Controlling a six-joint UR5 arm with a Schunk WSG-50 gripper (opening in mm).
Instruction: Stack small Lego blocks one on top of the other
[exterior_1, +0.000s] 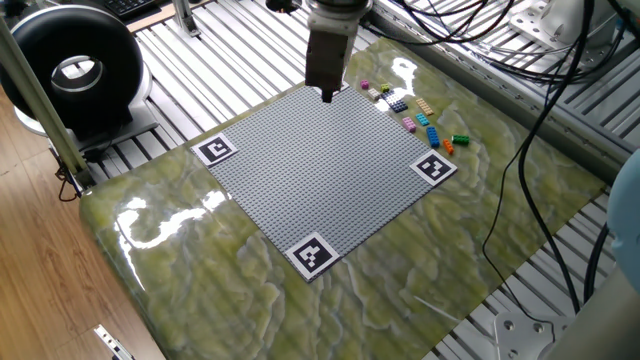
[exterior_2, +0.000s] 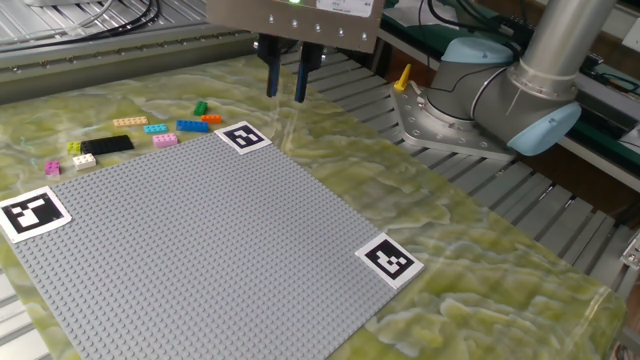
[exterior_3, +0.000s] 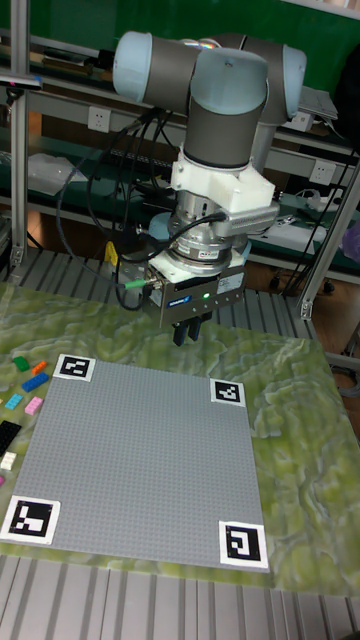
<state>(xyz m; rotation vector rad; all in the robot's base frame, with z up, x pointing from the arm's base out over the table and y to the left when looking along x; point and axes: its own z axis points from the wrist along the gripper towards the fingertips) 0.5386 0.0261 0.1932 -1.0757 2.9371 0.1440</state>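
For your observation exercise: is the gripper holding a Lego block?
No. The gripper hangs with its fingers apart and nothing between them; the blocks lie on the table.

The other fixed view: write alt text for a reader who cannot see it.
An open gripper hangs empty above the green marbled table, just past the far corner of a large grey baseplate with black-and-white marker tags at its corners. Small Lego blocks lie loose along the baseplate's far-left edge, none stacked.
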